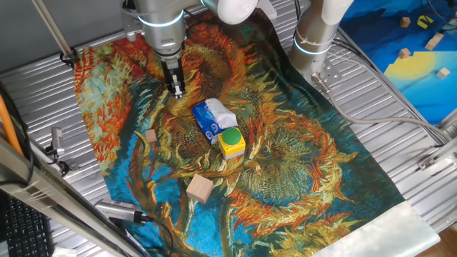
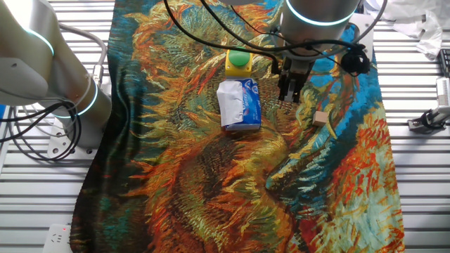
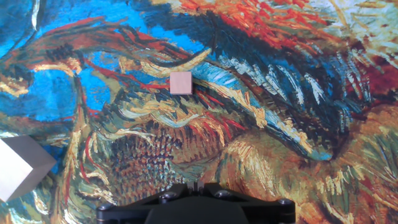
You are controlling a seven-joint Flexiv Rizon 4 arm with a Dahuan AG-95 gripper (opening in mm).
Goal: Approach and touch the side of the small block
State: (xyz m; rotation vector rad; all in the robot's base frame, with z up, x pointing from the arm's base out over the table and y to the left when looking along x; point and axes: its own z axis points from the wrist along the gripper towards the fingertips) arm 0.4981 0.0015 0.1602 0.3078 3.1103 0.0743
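Note:
The small block (image 1: 151,135) is a tiny light-brown wooden cube lying on the painted cloth. It also shows in the other fixed view (image 2: 320,117) and in the hand view (image 3: 181,83), upper centre. My gripper (image 1: 176,89) hangs above the cloth, apart from the block and farther back on the table. Its fingers are together with nothing between them. In the other fixed view the gripper (image 2: 288,91) is up and left of the block. In the hand view only the gripper's (image 3: 194,185) base shows at the bottom edge.
A larger pale wooden block (image 1: 200,188) lies near the cloth's front edge, at the lower left in the hand view (image 3: 18,165). A blue and white tissue pack (image 1: 213,118) and a yellow block with a green round top (image 1: 231,140) sit mid-cloth. A second arm's base (image 1: 314,43) stands at the back.

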